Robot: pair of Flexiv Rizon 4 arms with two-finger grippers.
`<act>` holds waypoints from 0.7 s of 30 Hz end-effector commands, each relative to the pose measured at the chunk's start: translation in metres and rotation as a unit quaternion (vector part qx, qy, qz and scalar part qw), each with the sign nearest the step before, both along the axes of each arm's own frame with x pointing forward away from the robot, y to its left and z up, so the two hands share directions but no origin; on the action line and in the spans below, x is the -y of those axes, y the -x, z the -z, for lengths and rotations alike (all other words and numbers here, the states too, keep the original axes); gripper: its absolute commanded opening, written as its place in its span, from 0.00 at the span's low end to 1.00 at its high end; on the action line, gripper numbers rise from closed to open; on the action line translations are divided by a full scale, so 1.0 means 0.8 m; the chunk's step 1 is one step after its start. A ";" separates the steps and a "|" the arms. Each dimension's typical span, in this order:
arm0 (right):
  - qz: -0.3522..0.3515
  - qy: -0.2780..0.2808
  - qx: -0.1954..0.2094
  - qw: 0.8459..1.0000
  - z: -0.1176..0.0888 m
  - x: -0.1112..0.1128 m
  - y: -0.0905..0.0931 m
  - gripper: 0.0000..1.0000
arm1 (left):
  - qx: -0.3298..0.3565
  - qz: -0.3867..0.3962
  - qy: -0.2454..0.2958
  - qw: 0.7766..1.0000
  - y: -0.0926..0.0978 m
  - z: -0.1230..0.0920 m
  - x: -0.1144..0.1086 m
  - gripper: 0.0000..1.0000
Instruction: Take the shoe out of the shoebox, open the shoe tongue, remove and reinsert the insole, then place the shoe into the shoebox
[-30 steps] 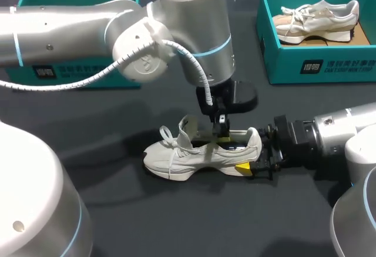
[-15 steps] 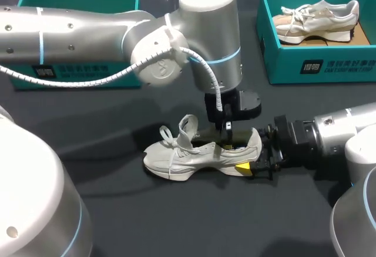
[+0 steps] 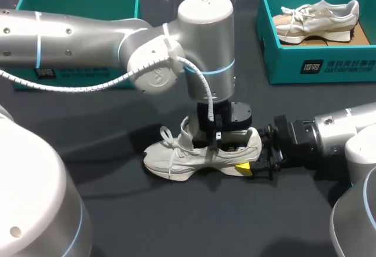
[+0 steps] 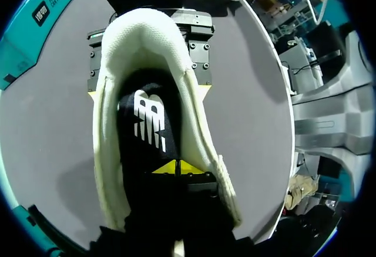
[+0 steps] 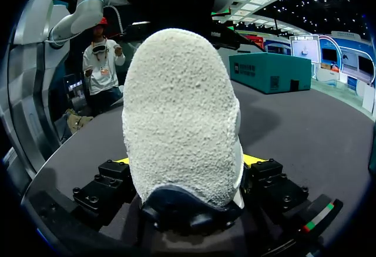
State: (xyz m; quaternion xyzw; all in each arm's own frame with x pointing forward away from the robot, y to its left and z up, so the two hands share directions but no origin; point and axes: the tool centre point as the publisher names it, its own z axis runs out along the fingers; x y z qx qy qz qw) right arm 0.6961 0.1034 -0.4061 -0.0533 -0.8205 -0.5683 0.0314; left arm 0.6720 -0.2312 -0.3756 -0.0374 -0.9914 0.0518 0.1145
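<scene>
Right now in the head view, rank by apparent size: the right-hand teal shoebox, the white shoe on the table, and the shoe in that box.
1. right-hand shoebox
2. white shoe on the table
3. shoe in the box; it sits farther from the camera, so true sizes may match.

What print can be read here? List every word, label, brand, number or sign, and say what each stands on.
Right shoebox, front wall: white label, too small and blurred to read.
Left shoebox, front wall: white label, too small and blurred to read.
Insole inside the shoe: a white stylised logo mark, no plain words.
Nothing can be quoted; no numbers or signs show.
</scene>
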 end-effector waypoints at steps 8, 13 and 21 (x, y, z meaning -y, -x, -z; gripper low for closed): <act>0.001 0.003 0.000 1.000 0.002 -0.002 -0.001 0.00 | 0.026 -0.009 -0.019 0.999 0.000 0.016 -0.003 0.32; 0.001 0.003 0.000 1.000 0.002 -0.002 -0.001 0.00 | 0.043 -0.006 -0.031 0.999 -0.004 0.030 0.000 0.44; 0.001 0.003 0.000 1.000 0.002 -0.002 -0.001 0.00 | 0.091 -0.001 -0.051 0.995 -0.017 0.062 0.005 0.46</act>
